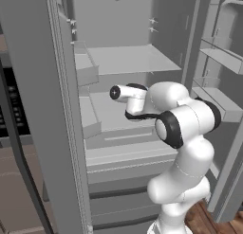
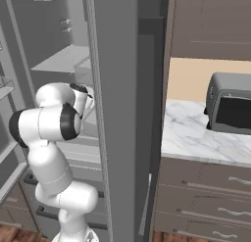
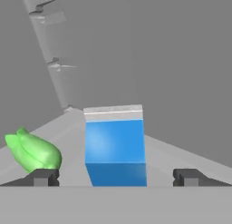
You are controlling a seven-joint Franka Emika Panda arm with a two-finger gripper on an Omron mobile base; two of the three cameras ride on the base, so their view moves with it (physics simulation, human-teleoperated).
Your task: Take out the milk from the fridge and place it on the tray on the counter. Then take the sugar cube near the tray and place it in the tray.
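Left base view: the arm is reaching into the open fridge (image 1: 133, 62), wrist lying over a middle shelf. Its hand is pointing away into the compartment, so the fingers and the carton are not readable from here.

Right base view: the fridge door edge is standing between the arm and the counter (image 2: 196, 133), where a dark toaster oven (image 2: 229, 108) is sitting against the wall.

Hand view: the gripper (image 3: 116, 177) is standing spread wide, holding nothing, one dark fingertip at each side of the lower frame. The milk (image 3: 115, 146) is standing upright on the fridge shelf straight ahead, centred between the two tips but not yet between them; its long axis is running vertically, white top uppermost. A green object (image 3: 31, 150) is lying on the same shelf beside the carton, near one fingertip. Judgement: a straight advance should bracket the carton; drifting toward the green object risks a bump. No brand, label or legible writing is showing on the carton.
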